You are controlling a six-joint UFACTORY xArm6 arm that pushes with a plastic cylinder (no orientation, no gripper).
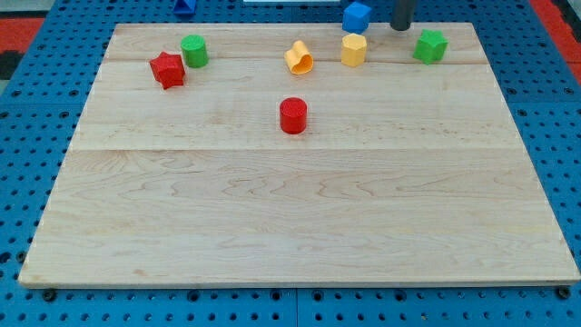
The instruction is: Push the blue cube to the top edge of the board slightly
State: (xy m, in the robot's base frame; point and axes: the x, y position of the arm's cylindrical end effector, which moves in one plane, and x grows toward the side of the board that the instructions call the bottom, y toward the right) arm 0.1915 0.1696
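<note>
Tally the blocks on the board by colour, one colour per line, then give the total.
Red: 2, the red star and the red cylinder
Green: 2, the green cylinder and the green block
Yellow: 2, the yellow block and the yellow hexagonal block
Blue: 1, the blue cube, at the top edge left of my tip
Total: 7

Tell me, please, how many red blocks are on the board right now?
2. A red star-shaped block sits near the view's top left, beside the green cylinder. A red cylinder stands alone near the board's middle. None seems hidden.
</note>
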